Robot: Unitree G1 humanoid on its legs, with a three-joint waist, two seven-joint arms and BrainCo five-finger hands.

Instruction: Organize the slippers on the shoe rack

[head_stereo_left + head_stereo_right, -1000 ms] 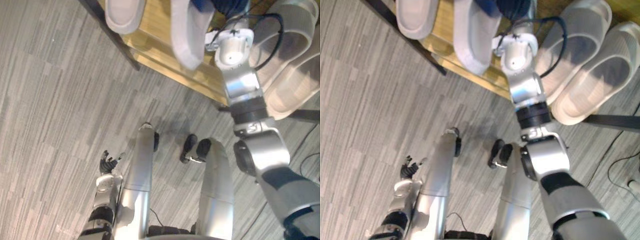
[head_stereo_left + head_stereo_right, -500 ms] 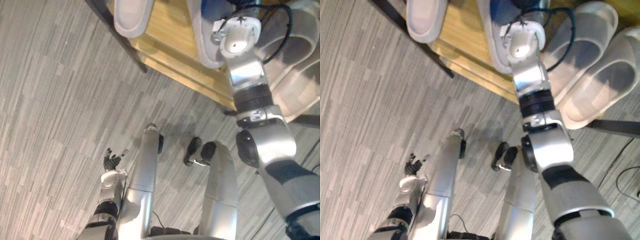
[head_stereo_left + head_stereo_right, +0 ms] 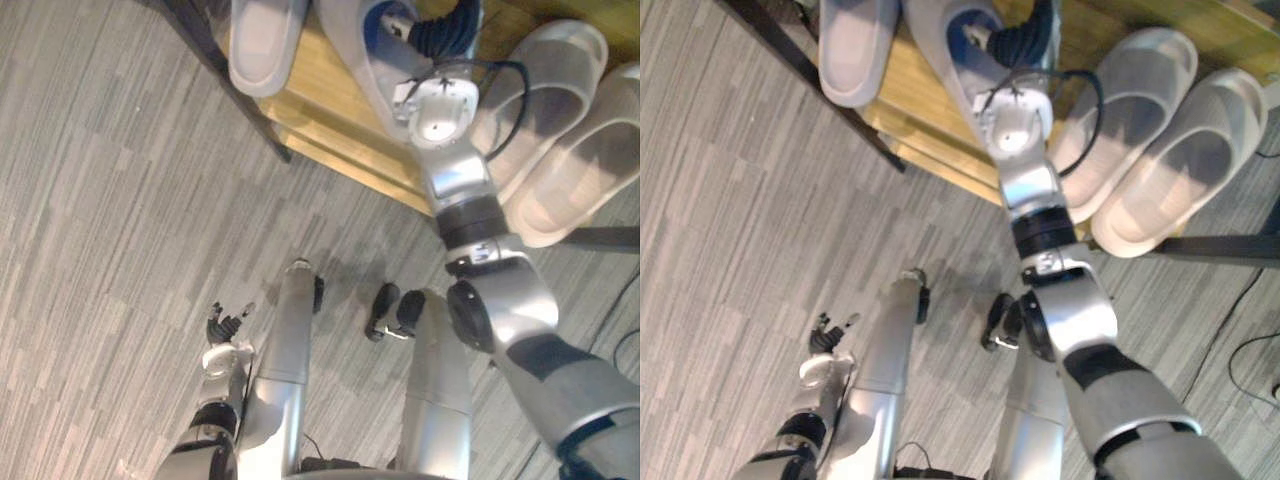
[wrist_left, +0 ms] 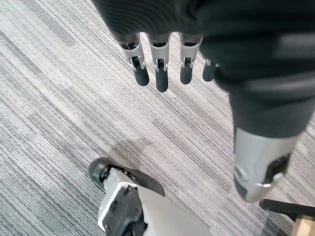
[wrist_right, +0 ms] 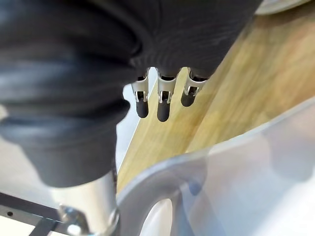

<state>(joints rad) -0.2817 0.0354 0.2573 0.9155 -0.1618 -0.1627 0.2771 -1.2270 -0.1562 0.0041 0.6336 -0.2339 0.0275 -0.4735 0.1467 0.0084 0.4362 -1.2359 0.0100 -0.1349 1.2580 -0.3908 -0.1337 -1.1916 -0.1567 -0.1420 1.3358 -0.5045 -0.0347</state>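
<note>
Across 12 o'clock of the head views: shoe rack (image 3: 330,125), wooden shelf on a dark frame. On the shelf at 11 o'clock, pale grey slipper (image 3: 262,45). Just beside it toward 12, blue-lined slipper (image 3: 352,55). At 1 to 2 o'clock, first beige slipper (image 3: 535,95) and second beige slipper (image 3: 590,165), side by side and touching.

Up at 12 o'clock, right hand (image 5: 162,101) over the blue-lined slipper's opening. Fingers straight, released, nothing between them, tips above bare wood. Slipper's pale rim close by the wrist; contact with it cannot be told.

Low at 7 o'clock, left hand (image 3: 225,325), fingers relaxed, empty, above the grey striped floor (image 3: 100,200).
</note>
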